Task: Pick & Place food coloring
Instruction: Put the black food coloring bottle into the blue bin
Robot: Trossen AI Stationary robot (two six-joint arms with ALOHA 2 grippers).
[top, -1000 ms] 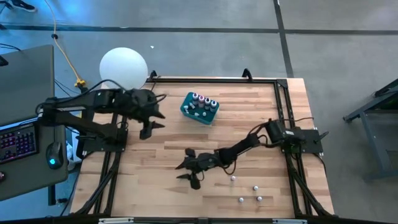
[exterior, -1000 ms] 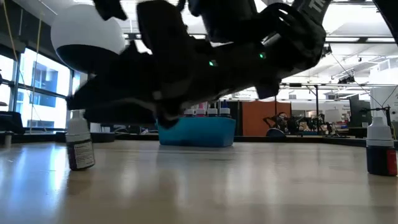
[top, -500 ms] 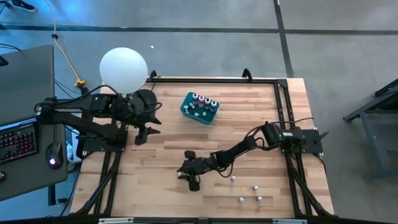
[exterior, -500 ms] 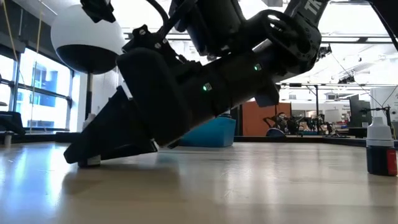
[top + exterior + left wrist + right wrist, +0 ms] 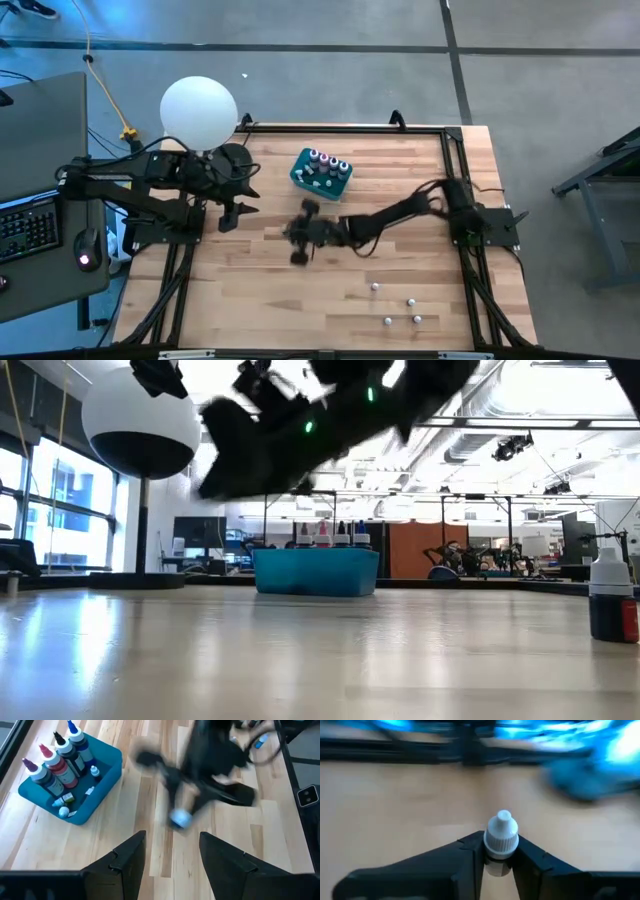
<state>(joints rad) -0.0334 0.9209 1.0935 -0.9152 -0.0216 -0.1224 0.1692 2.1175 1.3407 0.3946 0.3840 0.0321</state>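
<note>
A tiny food coloring bottle (image 5: 501,834) with a white cap is between the fingers of my right gripper (image 5: 499,861), which is shut on it. In the high view that gripper (image 5: 298,238) hangs above the table's middle, near the teal tub (image 5: 321,173), which holds several bottles. Four loose bottles (image 5: 388,321) stand on their bases near the front right. My left gripper (image 5: 228,208) waits open at the table's left, and the held bottle (image 5: 179,818) shows blurred ahead of it. My right gripper pinches the bottle between its two fingers (image 5: 470,855), on the body just under the white cap (image 5: 495,864). The cap stands out past the fingertips. The bottle is lifted clear of the table; its lower part is hidden by the fingers.
A big white ball (image 5: 199,108) stands past the table's far left corner. In the low view one bottle (image 5: 611,598) stands at the right. A black frame (image 5: 455,150) runs along the table's edges. Bare wood lies between the tub and the loose bottles.
My right gripper has come down on a bottle standing toward the near left, shut on it, then risen and swung toward the far edge and the teal tub. The bottle has been lifted clear. My left gripper has drawn back a little toward the table's left.
</note>
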